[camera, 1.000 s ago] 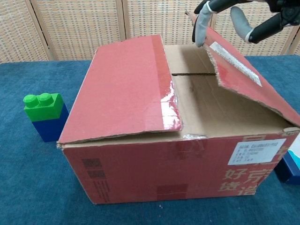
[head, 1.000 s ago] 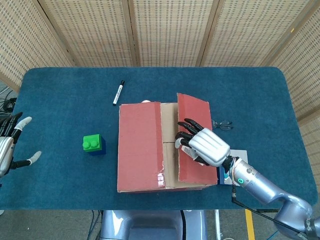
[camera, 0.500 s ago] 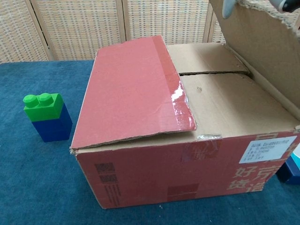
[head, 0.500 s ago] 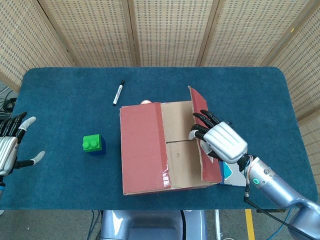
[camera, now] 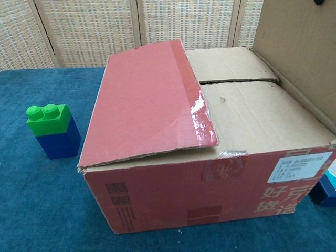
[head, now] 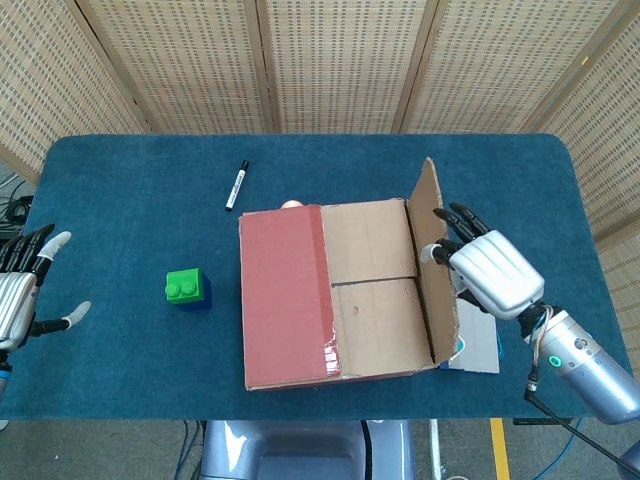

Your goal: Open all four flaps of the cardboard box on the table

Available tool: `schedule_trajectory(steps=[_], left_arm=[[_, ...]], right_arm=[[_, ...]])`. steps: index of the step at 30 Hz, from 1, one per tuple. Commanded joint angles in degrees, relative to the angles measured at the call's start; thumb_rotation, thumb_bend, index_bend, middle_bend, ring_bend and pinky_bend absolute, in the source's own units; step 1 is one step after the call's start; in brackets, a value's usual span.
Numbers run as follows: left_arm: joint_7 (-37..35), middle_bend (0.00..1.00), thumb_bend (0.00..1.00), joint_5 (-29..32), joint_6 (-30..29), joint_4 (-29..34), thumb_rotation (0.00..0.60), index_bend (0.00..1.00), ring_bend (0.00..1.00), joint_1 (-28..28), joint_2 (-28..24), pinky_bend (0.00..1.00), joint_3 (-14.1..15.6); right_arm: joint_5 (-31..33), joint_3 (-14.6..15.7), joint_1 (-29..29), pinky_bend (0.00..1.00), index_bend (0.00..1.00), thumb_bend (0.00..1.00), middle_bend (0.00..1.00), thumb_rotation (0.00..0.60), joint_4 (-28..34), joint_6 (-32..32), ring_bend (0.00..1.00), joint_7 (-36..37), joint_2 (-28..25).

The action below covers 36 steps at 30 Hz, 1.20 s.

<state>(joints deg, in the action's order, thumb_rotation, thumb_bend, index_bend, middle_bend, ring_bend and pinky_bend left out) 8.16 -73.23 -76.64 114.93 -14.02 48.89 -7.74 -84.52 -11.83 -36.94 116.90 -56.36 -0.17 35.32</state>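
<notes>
Head view shows the red-brown cardboard box (head: 340, 295) sitting mid-table on the blue-carpeted table (head: 120, 190), and its right outer flap (head: 432, 262), which a second ago was only partly raised, now stands nearly upright with the right hand (head: 480, 270) spread against its outer face, fingers apart. The left hand (head: 18, 295) hovers open at the table's left edge. One flap is up; the left red flap (head: 283, 295) and two plain brown inner flaps (head: 370, 285) remain closed.
</notes>
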Motion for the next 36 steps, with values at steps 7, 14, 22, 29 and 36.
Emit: schedule_trajectory(steps=[7, 14, 22, 29, 36], left_arm=[[0.07, 0.0, 0.25, -0.06, -0.03, 0.03, 0.498, 0.07, 0.0, 0.05, 0.06, 0.0, 0.14], [0.57, 0.0, 0.25, -0.69, 0.53, 0.01, 0.499, 0.07, 0.0, -0.24, 0.05, 0.0, 0.48], [-0.51, 0.0, 0.24, -4.19, 1.83, -0.54, 0.499, 0.07, 0.0, -1.7, -0.52, 0.0, 0.26], [-6.84, 0.0, 0.15, -9.99, 6.81, -2.0, 0.499, 0.07, 0.0, -5.66, -2.79, 0.0, -0.46], [-12.28, 0.0, 0.08, -12.48, 12.9, -3.85, 0.5, 0.07, 0.0, -11.05, -3.93, 0.0, -2.24]], right_arm=[[0.53, 0.02, 2.01, 0.0, 0.37, 1.0, 0.46, 0.6, 0.13, -0.64, 0.04, -0.05, -4.05], [0.84, 0.75, 4.22, 0.0, 0.37, 1.0, 0.46, 0.6, -0.82, -1.52, 0.04, 0.44, -6.04], [1.48, 1.57, 7.04, 0.0, 0.34, 1.0, 0.3, 0.6, -1.77, -3.97, 0.02, 1.73, -5.43], [1.95, 2.74, 9.98, 0.0, 0.19, 0.92, 0.14, 0.6, -3.37, -7.79, 0.0, 0.78, -0.34], [3.8, 3.48, 11.98, 0.0, 0.13, 0.75, 0.07, 0.6, -3.88, -10.02, 0.0, -2.18, 2.98]])
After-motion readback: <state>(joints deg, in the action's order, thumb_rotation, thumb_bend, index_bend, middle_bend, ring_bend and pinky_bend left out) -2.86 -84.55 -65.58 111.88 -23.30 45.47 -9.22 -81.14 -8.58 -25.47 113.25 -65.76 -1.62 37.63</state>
